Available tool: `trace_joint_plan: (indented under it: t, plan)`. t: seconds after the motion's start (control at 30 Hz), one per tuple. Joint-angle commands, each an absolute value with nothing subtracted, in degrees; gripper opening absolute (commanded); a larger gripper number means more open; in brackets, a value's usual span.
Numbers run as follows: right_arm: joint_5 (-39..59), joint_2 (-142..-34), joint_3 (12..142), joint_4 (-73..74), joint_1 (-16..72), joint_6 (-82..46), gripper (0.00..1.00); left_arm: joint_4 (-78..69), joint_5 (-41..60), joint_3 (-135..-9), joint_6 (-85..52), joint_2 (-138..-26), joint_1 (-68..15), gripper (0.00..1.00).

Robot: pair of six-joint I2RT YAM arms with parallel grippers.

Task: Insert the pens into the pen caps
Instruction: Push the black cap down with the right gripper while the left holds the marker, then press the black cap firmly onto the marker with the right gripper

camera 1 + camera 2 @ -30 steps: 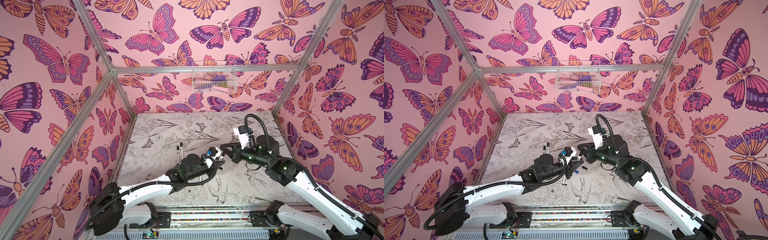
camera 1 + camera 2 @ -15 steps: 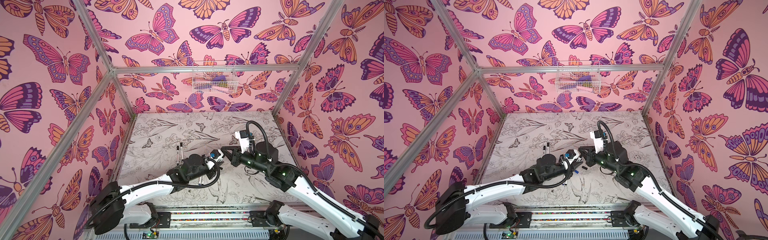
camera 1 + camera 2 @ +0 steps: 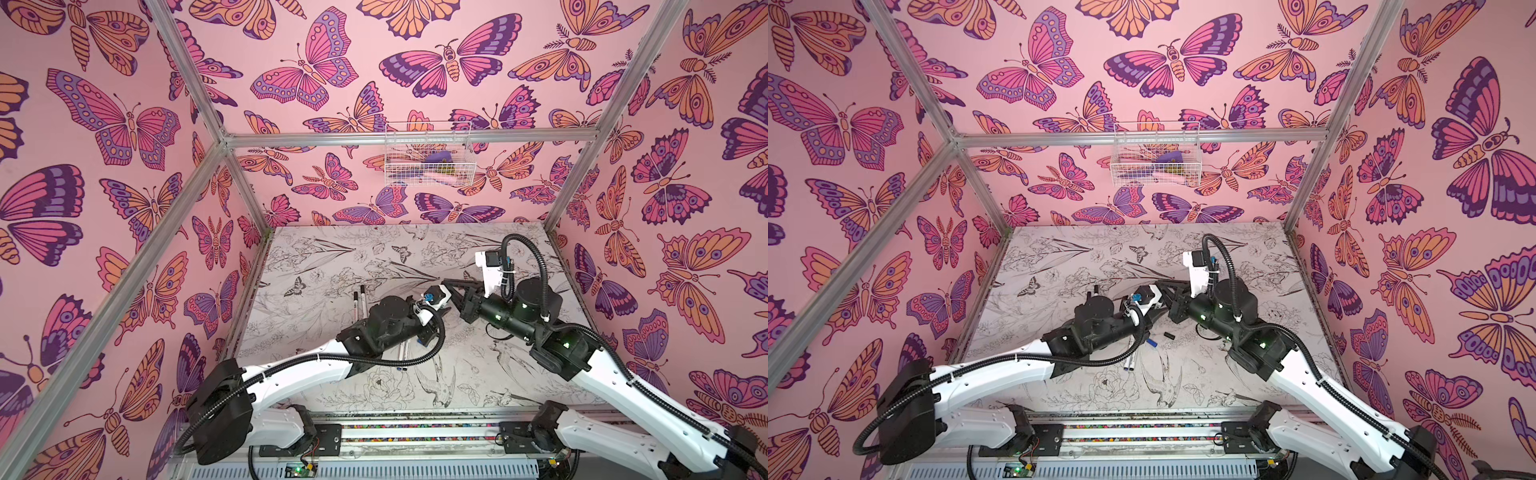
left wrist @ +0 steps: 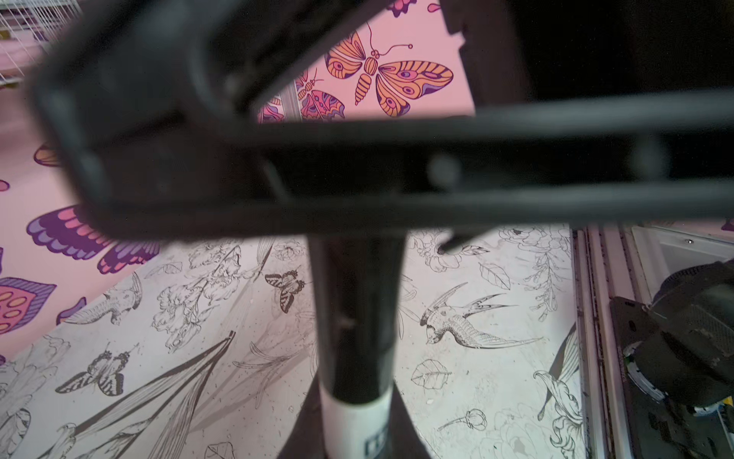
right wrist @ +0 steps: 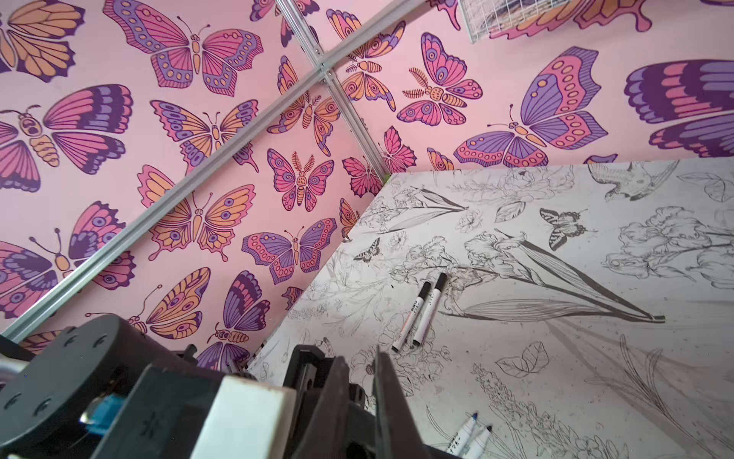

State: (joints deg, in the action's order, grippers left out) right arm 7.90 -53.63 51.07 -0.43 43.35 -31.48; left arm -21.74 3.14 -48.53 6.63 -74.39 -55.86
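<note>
My left gripper [image 4: 353, 437] is shut on a pen's white barrel [image 4: 351, 425], which wears a black pen cap [image 4: 357, 310]. My right gripper [image 5: 363, 355] is shut, its fingers [image 4: 516, 119] crossing that cap's far end, which they hide. In both top views the grippers meet mid-table, left [image 3: 445, 309] and right [image 3: 448, 285]. Two capped pens [image 5: 423, 312] lie side by side further left. Two uncapped pens [image 5: 470, 435], one blue-tipped and one black-tipped, lie under the left arm. In a top view a blue cap [image 3: 1151, 343] and a black cap [image 3: 1168, 334] lie beside them.
The tabletop [image 3: 374, 257] is a white sheet with black flower and bird drawings. Pink butterfly walls and aluminium posts enclose it on three sides. A white wire basket [image 3: 428, 156] hangs on the back wall. The arms' bases sit along the front rail [image 3: 415, 432].
Both grippers stay together mid-table and stay shut. The right wrist dipped toward the front and came back; the left gripper shifted slightly right.
</note>
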Motion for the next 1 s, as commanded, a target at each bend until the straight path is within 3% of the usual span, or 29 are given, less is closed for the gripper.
trace_joint_plan:
  t: [0.0,0.4,0.97]
  plan:
    - [15.51,-59.59,45.53,-22.7,46.52,-32.27,0.0,-46.8,5.86,-58.35,9.05,-69.54,-56.41,0.0]
    - [8.36,-62.34,47.4,-32.77,45.86,-30.81,0.0,-46.67,6.41,-58.1,8.92,-67.32,-56.43,0.0]
    - [20.96,-67.87,46.04,-31.16,38.9,-34.15,0.0,-46.44,7.62,-58.09,7.82,-67.51,-56.4,0.0]
